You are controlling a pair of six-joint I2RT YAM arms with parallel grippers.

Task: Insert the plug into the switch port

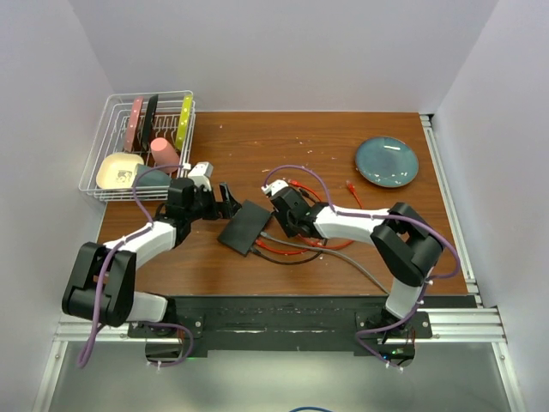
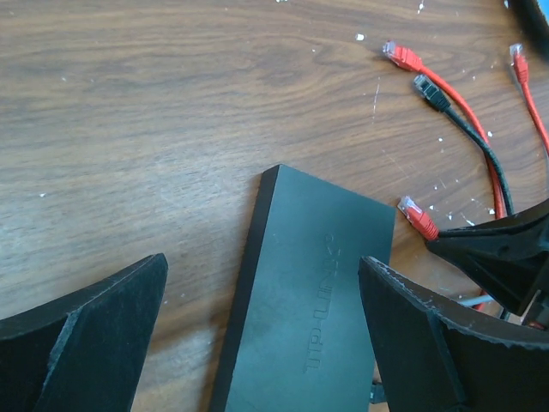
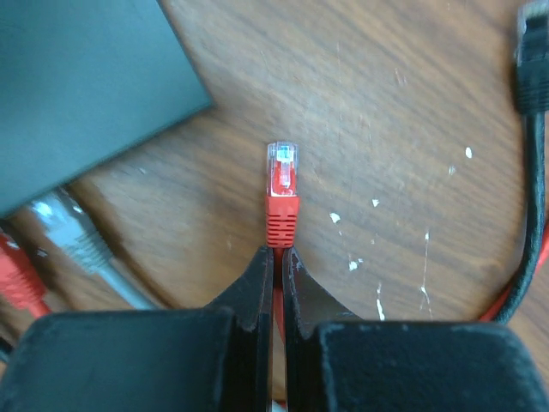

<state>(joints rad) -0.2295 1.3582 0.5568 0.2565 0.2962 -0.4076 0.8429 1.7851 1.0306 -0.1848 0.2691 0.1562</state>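
The red plug (image 3: 281, 184) is clamped in the right gripper (image 3: 276, 254) just off the black box (image 3: 81, 81) corner, a grey plug (image 3: 73, 233) lying beside, while the left gripper (image 2: 264, 260) is spread wide over the box.

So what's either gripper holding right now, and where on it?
The right gripper pinches the red plug just behind its ribbed boot; the left gripper is open and holds nothing.
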